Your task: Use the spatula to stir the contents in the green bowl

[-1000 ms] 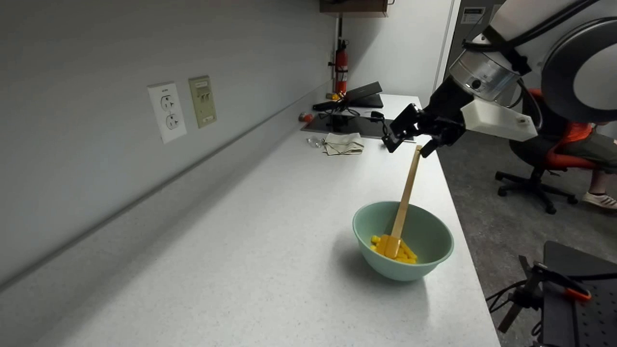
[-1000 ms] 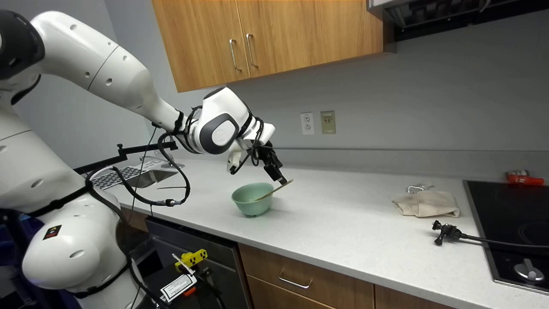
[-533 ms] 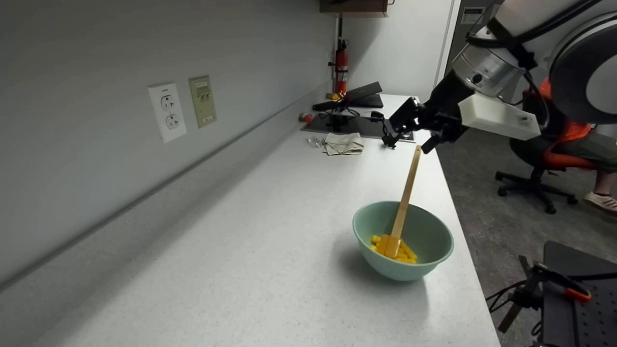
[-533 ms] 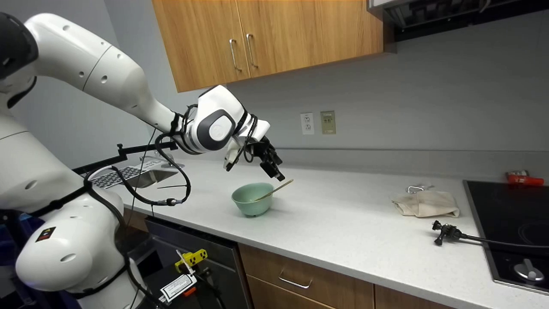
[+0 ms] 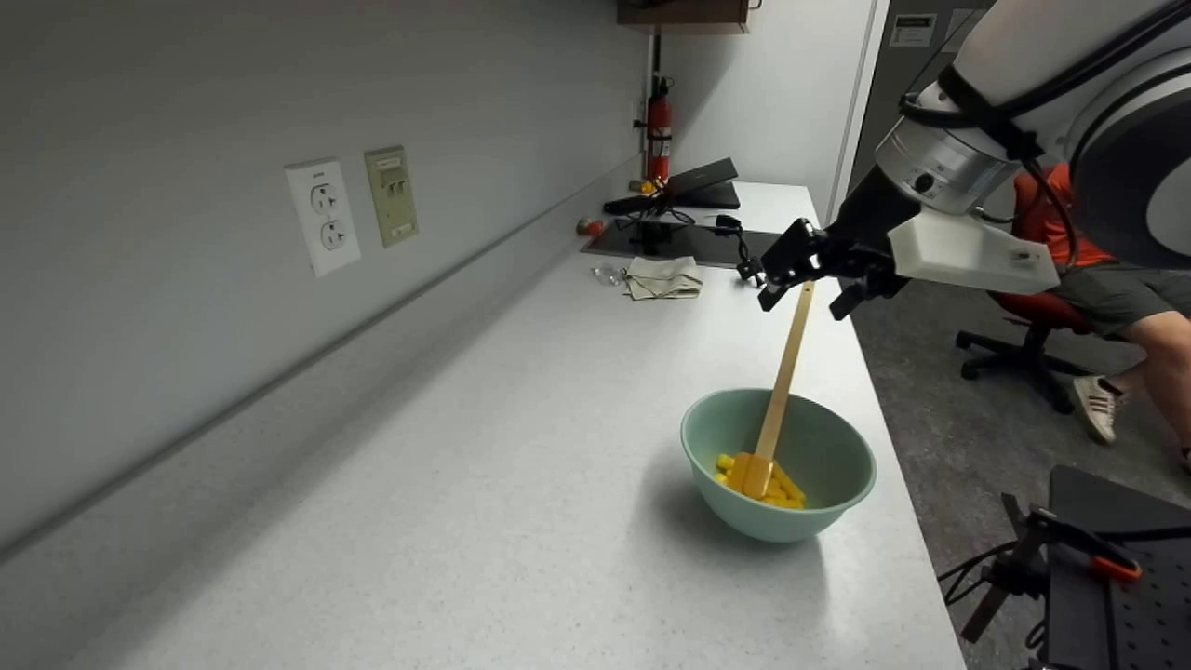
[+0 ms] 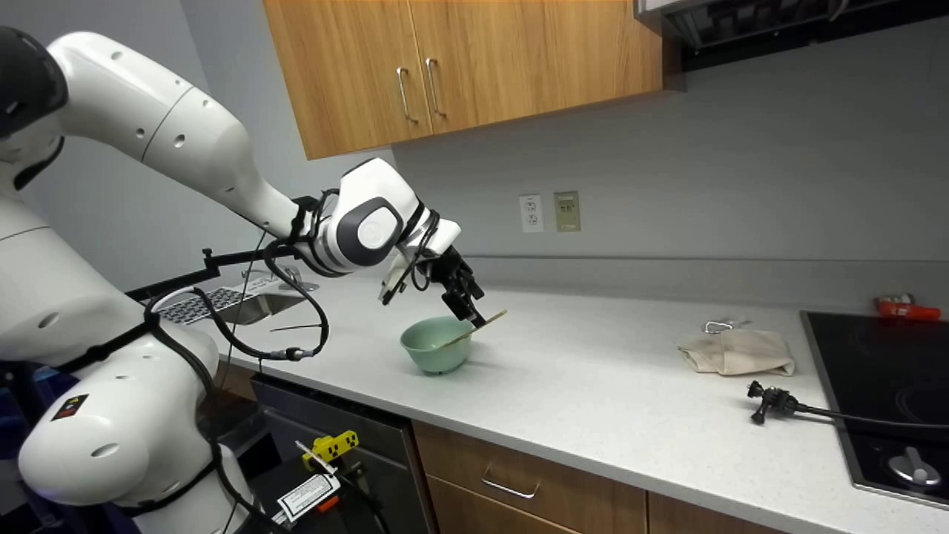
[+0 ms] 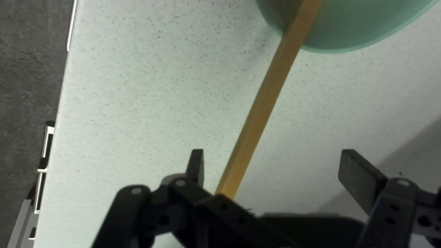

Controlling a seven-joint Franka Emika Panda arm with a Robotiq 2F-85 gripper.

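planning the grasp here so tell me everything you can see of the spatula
The spatula has a long, straight, slim handle of what looks like pale wood and a flat orange-yellow head, its material unclear. It leans tilted in the green bowl, head down among the yellow pieces, handle sticking out over the rim. The gripper straddles the upper handle, open, not gripping it.
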